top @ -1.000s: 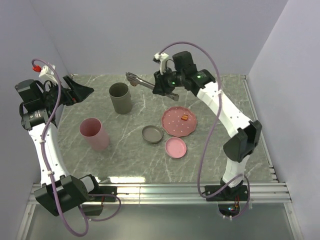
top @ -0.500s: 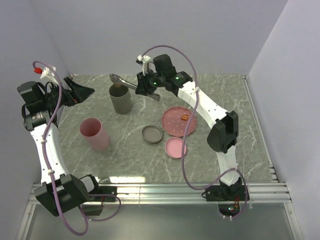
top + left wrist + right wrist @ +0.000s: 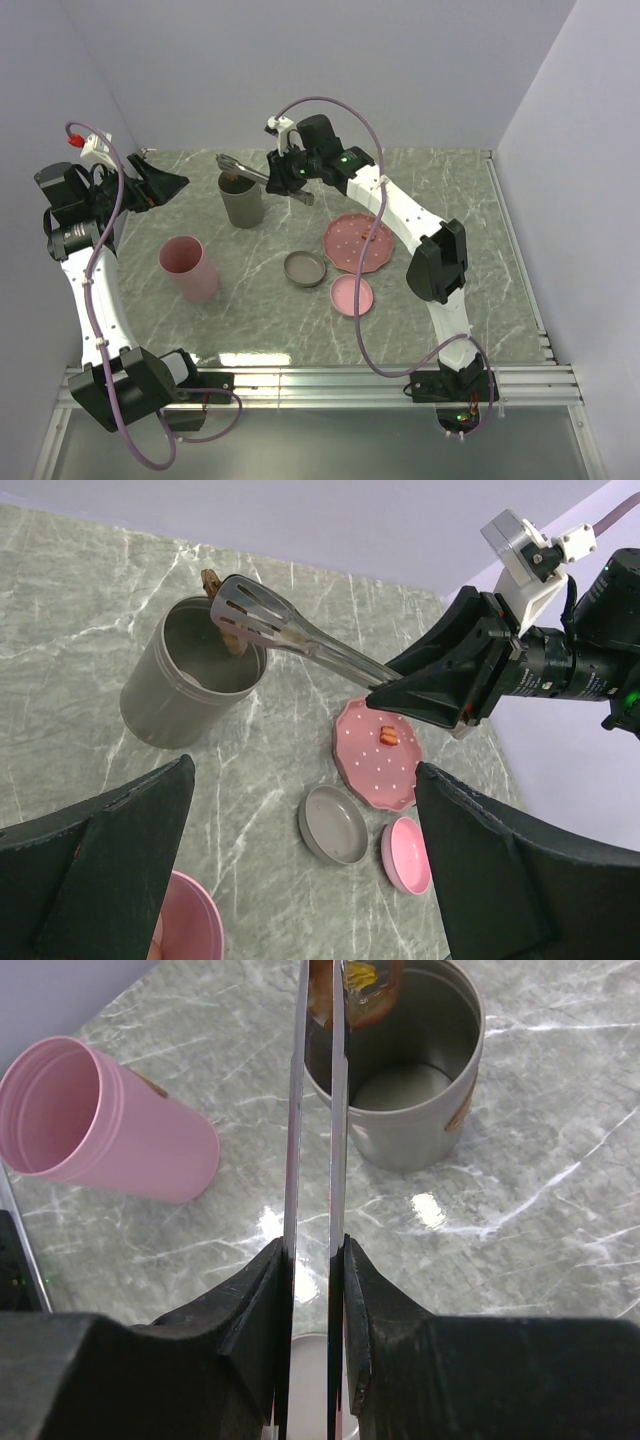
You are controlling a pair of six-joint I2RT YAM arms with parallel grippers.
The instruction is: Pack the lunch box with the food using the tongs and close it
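Note:
My right gripper (image 3: pixel 290 176) (image 3: pixel 315 1250) is shut on the slim grey metal tongs (image 3: pixel 250 171) (image 3: pixel 300 645) (image 3: pixel 338 1110), gripping both arms near the middle. The tongs' flat tips pinch a brown sausage-like bit of food (image 3: pixel 226 632) (image 3: pixel 366 994) just above the open mouth of the lunch box's tall grey tub (image 3: pixel 241 205) (image 3: pixel 175 700) (image 3: pixel 420 1110). Another small orange bit (image 3: pixel 388 736) lies on the pink dotted plate (image 3: pixel 352 250) (image 3: pixel 385 775). My left gripper (image 3: pixel 168 184) (image 3: pixel 305 770) hangs open at the far left, holding nothing.
A tall pink tub (image 3: pixel 188 268) (image 3: pixel 100 1125) stands left of centre, open. A grey lid (image 3: pixel 305 268) (image 3: pixel 335 825) and a pink lid (image 3: pixel 352 295) (image 3: pixel 408 853) lie upturned in front of the plate. Walls close the back and both sides.
My right arm has swung left, carrying the tongs and the pinched bit from behind the plate to above the grey tub. The left arm has not moved.

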